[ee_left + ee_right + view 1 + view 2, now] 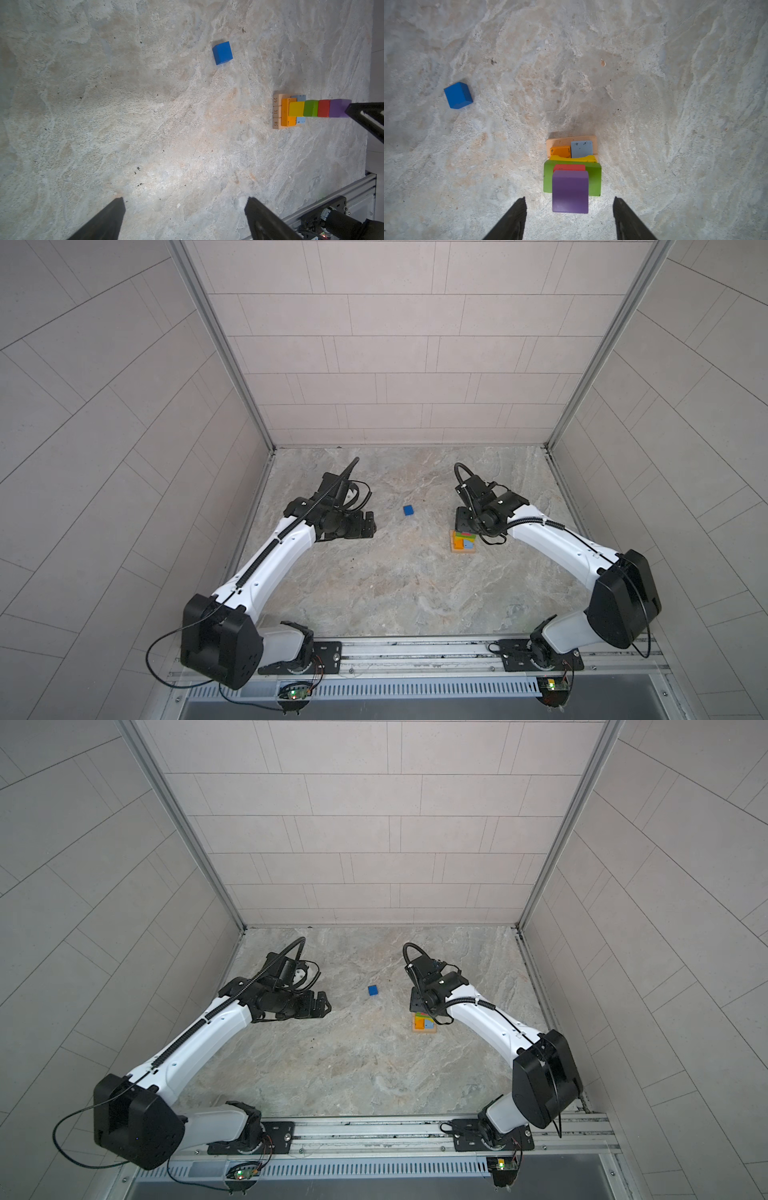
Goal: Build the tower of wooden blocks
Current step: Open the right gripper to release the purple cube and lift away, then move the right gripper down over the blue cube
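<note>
Marbled stone bench (395, 593) carries everything. Of two tools, the left tool (185, 199) hangs spread wide at the left. The right tool (569, 198) is also spread, jaws flanking the purple cube (570, 191) with gaps showing. One tower (307, 109) stands right of centre, directly beneath that tool. It has three tan bars (276, 112), then one orange bar (560, 151), light-blue bar (581, 148), yellow bar (296, 109), green bar (310, 108), red cube (323, 108) and the purple one on top. One dark-blue cube (409, 510) lies alone, left of and farther than the tower.
</note>
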You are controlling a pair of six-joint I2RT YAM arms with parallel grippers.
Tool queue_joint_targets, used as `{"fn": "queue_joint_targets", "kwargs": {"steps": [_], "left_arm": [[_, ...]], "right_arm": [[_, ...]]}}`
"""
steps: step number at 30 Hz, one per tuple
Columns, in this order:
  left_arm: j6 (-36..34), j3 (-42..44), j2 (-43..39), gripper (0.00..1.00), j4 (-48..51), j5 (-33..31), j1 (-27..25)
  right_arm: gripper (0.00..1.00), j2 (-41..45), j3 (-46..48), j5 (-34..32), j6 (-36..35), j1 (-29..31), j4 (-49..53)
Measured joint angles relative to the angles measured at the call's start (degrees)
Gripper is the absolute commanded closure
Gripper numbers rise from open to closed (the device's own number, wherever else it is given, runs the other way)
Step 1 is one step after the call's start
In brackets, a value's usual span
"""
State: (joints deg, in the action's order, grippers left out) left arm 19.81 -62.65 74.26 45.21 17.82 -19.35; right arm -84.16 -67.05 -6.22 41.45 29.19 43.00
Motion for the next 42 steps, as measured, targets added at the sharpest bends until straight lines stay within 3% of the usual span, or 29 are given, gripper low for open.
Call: {"fn": "queue_joint_targets", "kwargs": {"steps": [4, 11, 18, 24, 36, 42], "left_arm": [[0.0, 0.0, 0.0, 0.03, 0.0, 0.0, 0.0], [0.0, 0.0, 0.0, 0.02, 0.0, 0.2, 0.3], [0.0, 0.0, 0.0, 0.02, 0.0, 0.2, 0.6], [0.0, 0.0, -0.2, 0.01, -0.3, -0.1, 0.7], [0.1, 0.4, -1.0, 0.01, -1.1, 0.0, 1.0], [0.1, 0.6, -1.0, 0.01, -1.7, 0.6, 1.1]], "right_arm": [[0.21, 1.9, -0.2, 0.5, -2.4, 0.1, 0.0], [0.18, 1.5, -5.6, 1.2, -7.3, 1.0, 0.9], [0.14, -5.1, -14.6, 2.0, -9.9, 3.3, 1.4], [0.01, -11.0, -19.7, 2.9, -11.1, 4.9, 1.7], [0.06, -24.0, -31.4, 3.9, -12.2, 7.4, 1.9], [0.18, -31.8, -36.9, 4.5, -13.2, 8.3, 2.3]]}}
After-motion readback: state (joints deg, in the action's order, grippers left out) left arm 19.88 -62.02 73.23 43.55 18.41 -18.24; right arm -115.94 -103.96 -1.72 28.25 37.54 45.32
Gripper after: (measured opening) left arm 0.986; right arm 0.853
